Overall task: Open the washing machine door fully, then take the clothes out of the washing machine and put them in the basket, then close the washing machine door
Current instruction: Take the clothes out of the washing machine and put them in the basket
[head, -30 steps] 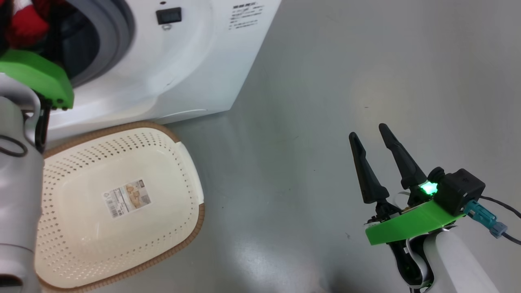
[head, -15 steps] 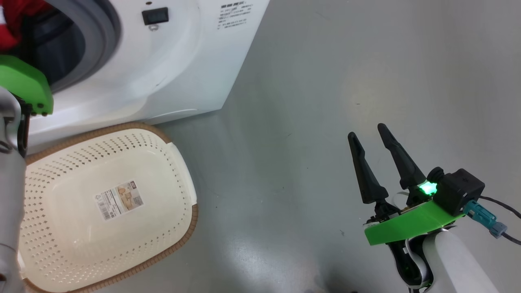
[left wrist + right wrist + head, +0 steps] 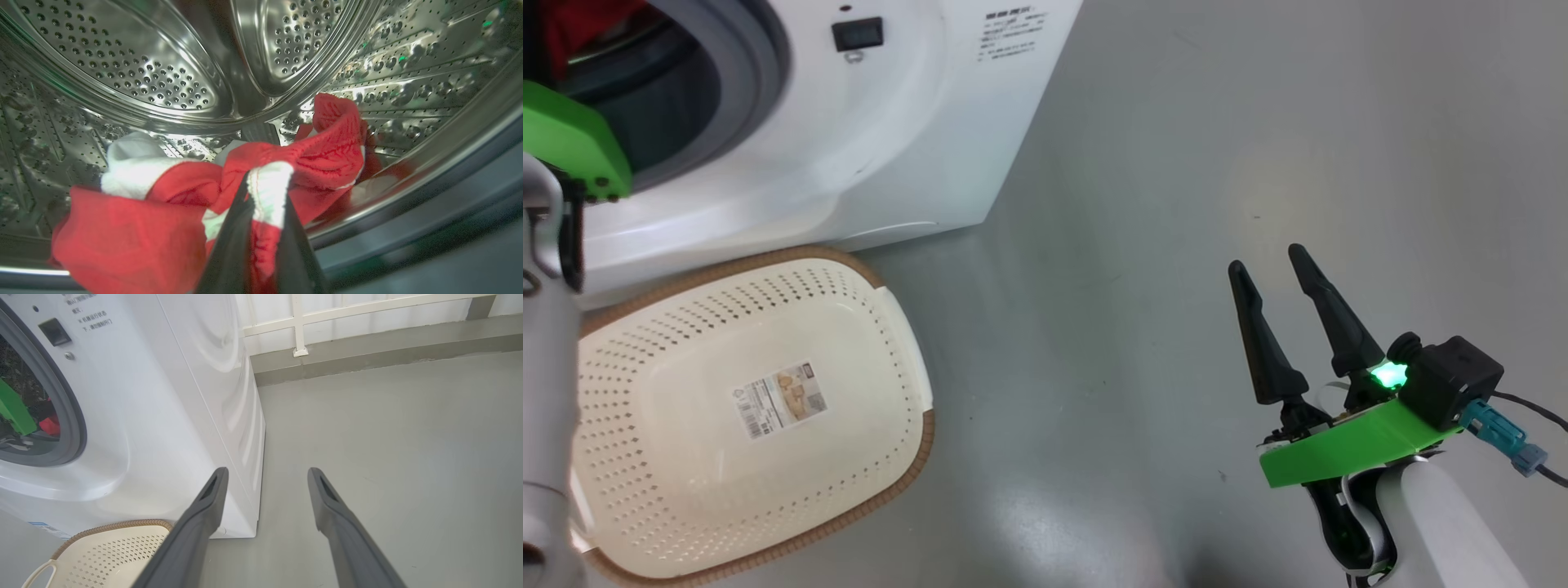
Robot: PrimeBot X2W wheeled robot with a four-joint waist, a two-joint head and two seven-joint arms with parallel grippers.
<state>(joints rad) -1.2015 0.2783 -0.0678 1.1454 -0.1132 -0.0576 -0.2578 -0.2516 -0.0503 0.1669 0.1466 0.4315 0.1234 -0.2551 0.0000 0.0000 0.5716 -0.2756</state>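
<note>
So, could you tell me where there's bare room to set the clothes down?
The basket holds only its sticker. Bare floor lies between it and the right hand. The drum is crowded: the left hand is shut on the clothes.

clothes (image 3: 122,245) in washing machine (image 3: 915,147), basket (image 3: 670,343) just before it — on floor (image 3: 1176,163)

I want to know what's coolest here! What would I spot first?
The bright red and white clothes, pinched by the left gripper inside the shiny steel drum. Next, the cream basket on the grey floor before the white washing machine, and the right gripper hanging open to its right.
</note>
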